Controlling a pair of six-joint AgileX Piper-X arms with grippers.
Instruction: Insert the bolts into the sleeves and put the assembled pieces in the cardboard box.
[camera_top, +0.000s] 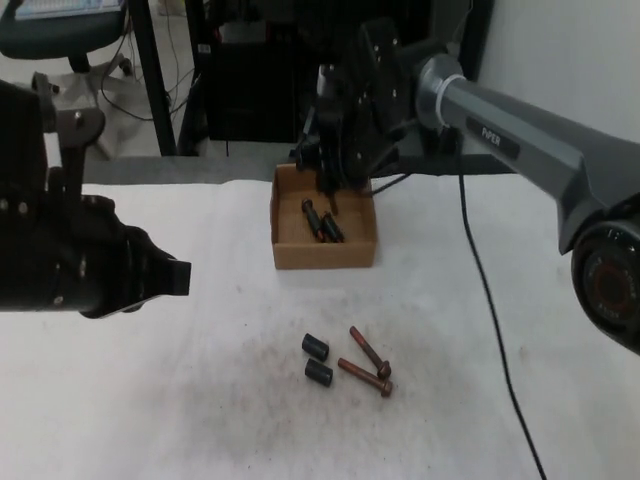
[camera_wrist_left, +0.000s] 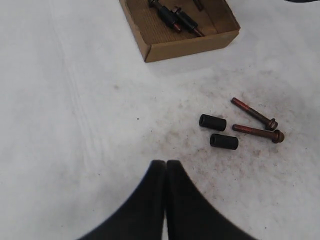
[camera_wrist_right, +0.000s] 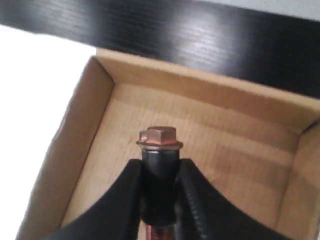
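My right gripper (camera_wrist_right: 160, 167) is shut on an assembled piece (camera_wrist_right: 159, 137), a black sleeve with a copper bolt head sticking out. It hangs over the open cardboard box (camera_wrist_right: 85, 150). In the high view that gripper (camera_top: 331, 180) is above the box (camera_top: 325, 254), where two assembled pieces (camera_top: 320, 221) lie. Two black sleeves (camera_top: 317, 360) and two copper bolts (camera_top: 367, 363) lie loose on the white bench in front of the box. My left gripper (camera_wrist_left: 166, 167) is shut and holds nothing, to the left of the sleeves (camera_wrist_left: 218, 132) and bolts (camera_wrist_left: 256, 123).
A black cable (camera_top: 490, 300) runs across the bench right of the box. The bench's far edge is just behind the box, with dark frames and an office chair (camera_top: 60, 40) beyond. White bench surface (camera_top: 200, 420) spreads around the loose parts.
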